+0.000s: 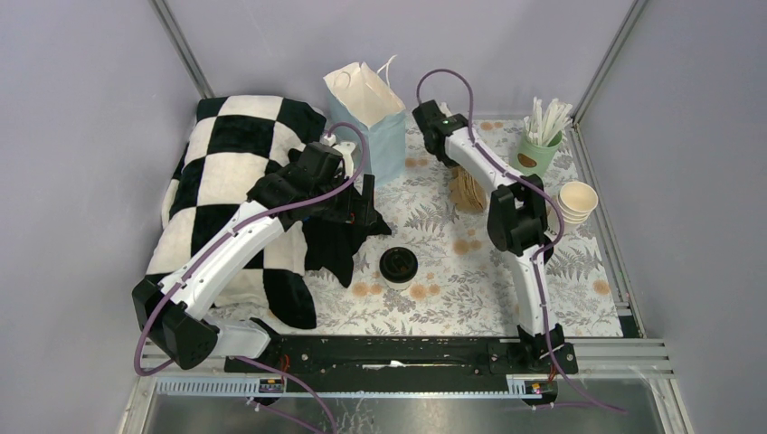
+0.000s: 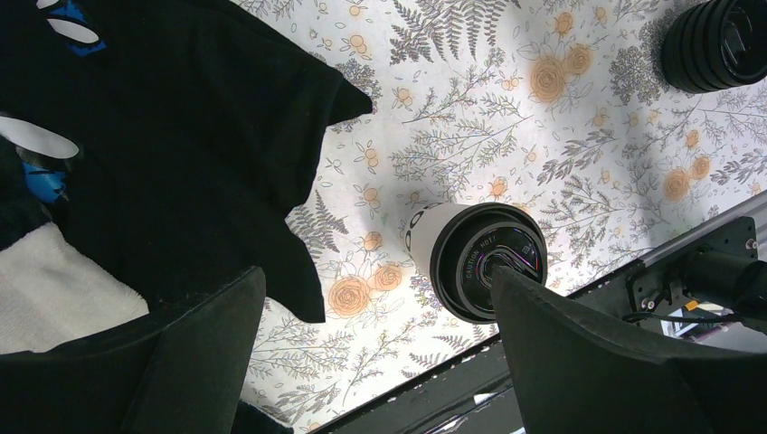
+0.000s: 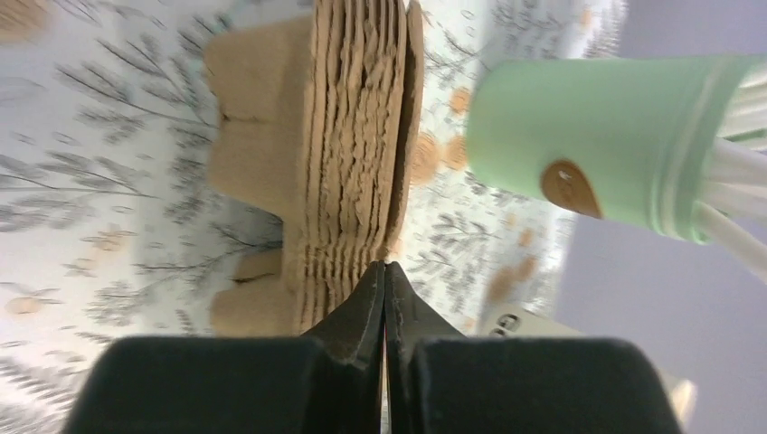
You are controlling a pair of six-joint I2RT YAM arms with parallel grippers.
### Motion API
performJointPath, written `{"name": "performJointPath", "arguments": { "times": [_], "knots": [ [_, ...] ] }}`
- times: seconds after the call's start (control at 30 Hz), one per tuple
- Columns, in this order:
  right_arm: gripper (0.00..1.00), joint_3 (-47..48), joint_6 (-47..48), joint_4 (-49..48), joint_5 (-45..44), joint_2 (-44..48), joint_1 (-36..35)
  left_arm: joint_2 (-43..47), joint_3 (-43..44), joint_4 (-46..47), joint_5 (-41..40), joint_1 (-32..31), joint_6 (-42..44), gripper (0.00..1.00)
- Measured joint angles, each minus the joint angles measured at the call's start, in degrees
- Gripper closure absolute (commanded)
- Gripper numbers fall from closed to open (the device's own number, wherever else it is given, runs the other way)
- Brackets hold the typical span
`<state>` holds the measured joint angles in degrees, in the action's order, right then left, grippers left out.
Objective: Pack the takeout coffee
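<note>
While the right gripper [image 3: 384, 271] sits pressed shut far back beside the stack of brown cardboard carriers [image 3: 353, 136], the left gripper [image 2: 376, 273], spread wide, is nearer. The small white paper takeout coffee with its black plastic lid [image 2: 475, 262] stands, apparently upright, on the floral tablecloth [image 2: 579, 172], below the claw and toward its right finger.

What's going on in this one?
Nothing is held yet. The left end effector hangs open above the floral-patterned table, with the small white paper cup with a round black plastic lid standing untouched below it, beside a black cloth. The right end effector is shut and empty, pointing at a stack of brown cardboard trays. A pale blue paper bag stands at the back.
</note>
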<state>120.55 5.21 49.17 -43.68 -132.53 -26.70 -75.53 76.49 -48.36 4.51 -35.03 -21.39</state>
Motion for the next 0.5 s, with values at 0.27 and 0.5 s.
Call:
{"name": "performJointPath", "arguments": {
  "times": [0.27, 0.5],
  "knots": [
    [0.74, 2.38, -9.18, 1.55, 18.16, 5.99, 6.60, 0.00, 0.00, 0.00, -0.02, -0.02, 0.00, 0.01],
    [0.58, 1.95, -11.37, 2.69, 23.96, 7.15, 9.94, 0.00, 0.00, -0.02, 0.02, -0.02, 0.00, 0.01]
  ]
}}
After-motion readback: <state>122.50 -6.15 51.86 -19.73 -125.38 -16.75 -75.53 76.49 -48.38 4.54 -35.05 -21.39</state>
